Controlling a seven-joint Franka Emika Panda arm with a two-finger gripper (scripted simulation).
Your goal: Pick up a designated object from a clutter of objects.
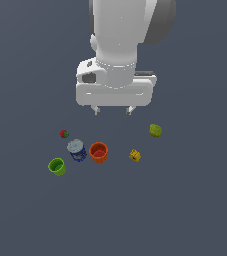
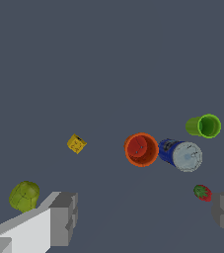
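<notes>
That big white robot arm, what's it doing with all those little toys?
It's after the blue can, but hasn't touched it. Its tool hangs open and empty above the pile. The can stands upright, close beside an orange cup, with a green cup and a small red fruit nearby. A yellow-green fruit and a yellow piece sit farther off.
</notes>
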